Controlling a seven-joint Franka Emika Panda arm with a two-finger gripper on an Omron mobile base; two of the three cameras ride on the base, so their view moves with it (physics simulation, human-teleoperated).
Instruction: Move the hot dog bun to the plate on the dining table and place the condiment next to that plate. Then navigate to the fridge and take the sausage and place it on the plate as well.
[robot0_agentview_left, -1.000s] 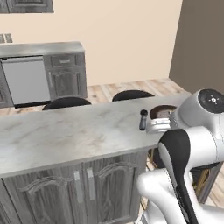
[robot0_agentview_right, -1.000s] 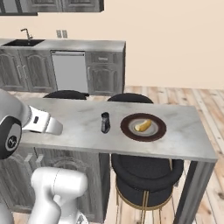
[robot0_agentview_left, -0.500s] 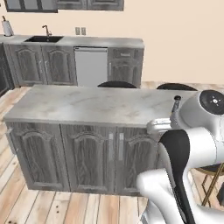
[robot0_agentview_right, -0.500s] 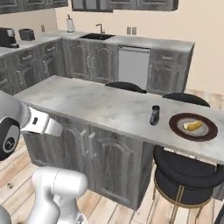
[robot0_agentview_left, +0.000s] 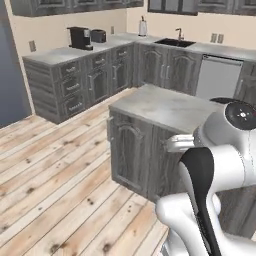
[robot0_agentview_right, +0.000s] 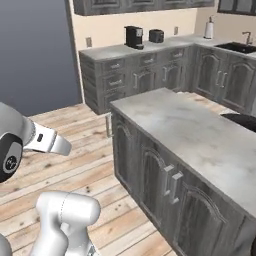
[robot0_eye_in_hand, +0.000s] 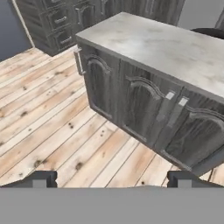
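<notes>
The dining table (robot0_agentview_left: 165, 107) shows its marble end and grey panelled base, also in the right base view (robot0_agentview_right: 200, 130) and the hand view (robot0_eye_in_hand: 175, 43). My gripper (robot0_eye_in_hand: 112, 179) hangs in front of the table's cupboard doors, above the wooden floor. It is open, its two dark fingertips (robot0_eye_in_hand: 41, 178) far apart with nothing between them. A tall dark grey wall stands at the far left (robot0_agentview_left: 10, 75). The hot dog bun, the plate, the condiment and the sausage are out of view.
An L-shaped grey counter runs along the back walls with a coffee machine (robot0_agentview_left: 80, 37), a toaster (robot0_agentview_left: 98, 35), a sink (robot0_agentview_left: 175, 42) and a dishwasher (robot0_agentview_left: 217, 77). A dark stool (robot0_agentview_right: 242, 120) stands behind the table. Wooden floor (robot0_agentview_left: 55, 170) lies between table and dark wall.
The base has swung left, so the whole picture has shifted. The plate with the bun and the condiment have slid out of frame, and the corner counters and dark wall have come in.
</notes>
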